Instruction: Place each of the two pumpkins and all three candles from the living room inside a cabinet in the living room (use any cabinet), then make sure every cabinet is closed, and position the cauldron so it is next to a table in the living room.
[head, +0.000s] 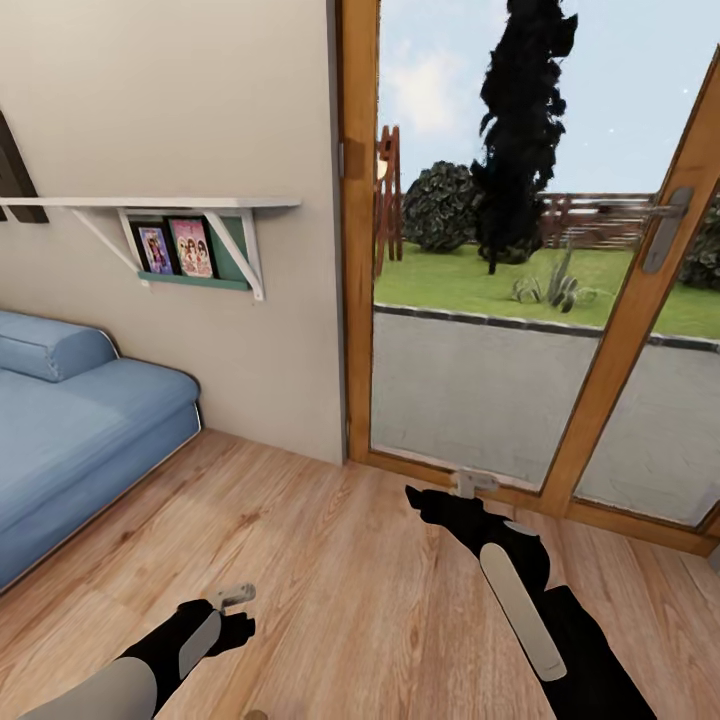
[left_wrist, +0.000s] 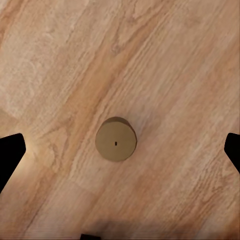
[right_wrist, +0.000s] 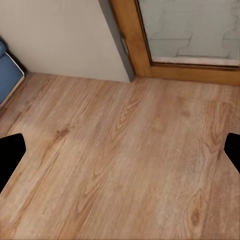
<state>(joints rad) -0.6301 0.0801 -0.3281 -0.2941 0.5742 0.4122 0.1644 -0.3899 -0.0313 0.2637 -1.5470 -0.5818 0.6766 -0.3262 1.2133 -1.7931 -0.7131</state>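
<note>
Item: one candle (left_wrist: 116, 138), stubby grey-beige cylinder, upright on the wood floor (head: 330, 560), seen end-on from the left wrist view with a small dark wick mark at the centre of its top. Position: directly beneath the left gripper (left_wrist: 120, 150), between the two dark fingertips (left_wrist: 10, 155) showing at opposite edges of that view; fingers spread wide, touching nothing. In the head view, a sliver of a round top at the near edge, just right of the left arm, probably the same candle (head: 257, 715). Right gripper (right_wrist: 120, 155): fingers likewise spread wide over bare boards, holding nothing, reaching toward the far glass door (head: 520, 300) with its wooden frame. Surroundings: blue sofa (head: 80, 420) at left, white wall shelf (head: 150, 203) above it carrying two small framed pictures (head: 175, 247). Step in hand, by judgement: pick-up of the candle with the left arm. Recommended handling: straight descent, candle kept centred between the fingers, closure low on the body rather than at the rim, no sideways brush against so short and easily toppled a piece; lift vertical before any travel to a cabinet. Pumpkins, cabinet, cauldron: not listed here. Writing and brands: none legible; picture prints too small to read.
</note>
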